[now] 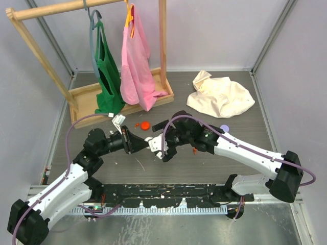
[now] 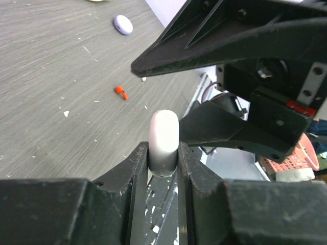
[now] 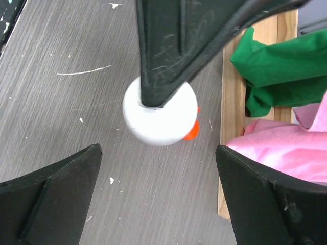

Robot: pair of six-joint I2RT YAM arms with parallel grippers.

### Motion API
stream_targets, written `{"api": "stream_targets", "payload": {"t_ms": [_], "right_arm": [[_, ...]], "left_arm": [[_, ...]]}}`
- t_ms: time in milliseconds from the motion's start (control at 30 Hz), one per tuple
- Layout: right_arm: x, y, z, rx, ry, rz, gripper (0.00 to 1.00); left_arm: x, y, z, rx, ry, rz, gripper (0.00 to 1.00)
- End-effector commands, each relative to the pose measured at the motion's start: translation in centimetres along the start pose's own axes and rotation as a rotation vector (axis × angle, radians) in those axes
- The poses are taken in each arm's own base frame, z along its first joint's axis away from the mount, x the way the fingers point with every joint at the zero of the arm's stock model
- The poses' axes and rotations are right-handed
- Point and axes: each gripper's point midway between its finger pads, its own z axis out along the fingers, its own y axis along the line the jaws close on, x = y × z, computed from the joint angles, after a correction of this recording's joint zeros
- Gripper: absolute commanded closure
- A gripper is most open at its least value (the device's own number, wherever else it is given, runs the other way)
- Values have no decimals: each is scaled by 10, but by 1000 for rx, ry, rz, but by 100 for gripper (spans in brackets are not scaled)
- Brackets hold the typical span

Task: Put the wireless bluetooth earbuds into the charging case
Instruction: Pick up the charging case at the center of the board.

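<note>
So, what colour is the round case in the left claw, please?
The round case is white, clearest in the right wrist view.

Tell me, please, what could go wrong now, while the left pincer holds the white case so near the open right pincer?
1. The left pincer holds the white case only at its fingertips, with much of it sticking out. A push from the right pincer may twist it loose.
2. The two pincers are very close, so their fingers may collide.
</note>
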Motion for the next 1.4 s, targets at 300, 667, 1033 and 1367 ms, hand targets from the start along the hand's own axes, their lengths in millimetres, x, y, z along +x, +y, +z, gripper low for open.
{"api": "stream_targets", "payload": {"t_ms": [300, 667, 1033, 1367], "right_arm": [[-21, -45, -13, 336, -148, 456, 1], [-45, -61, -37, 524, -431, 864, 1], [-58, -68, -52, 579, -685, 1094, 0], [-84, -77, -49, 492, -931, 1164, 18]], "left_arm": [[-39, 4, -11, -17, -309, 174, 100], [-61, -6, -25, 8, -471, 236, 100], [-78, -24, -29, 75, -545, 217, 100], [-89, -47, -30, 166, -565, 177, 100]]}}
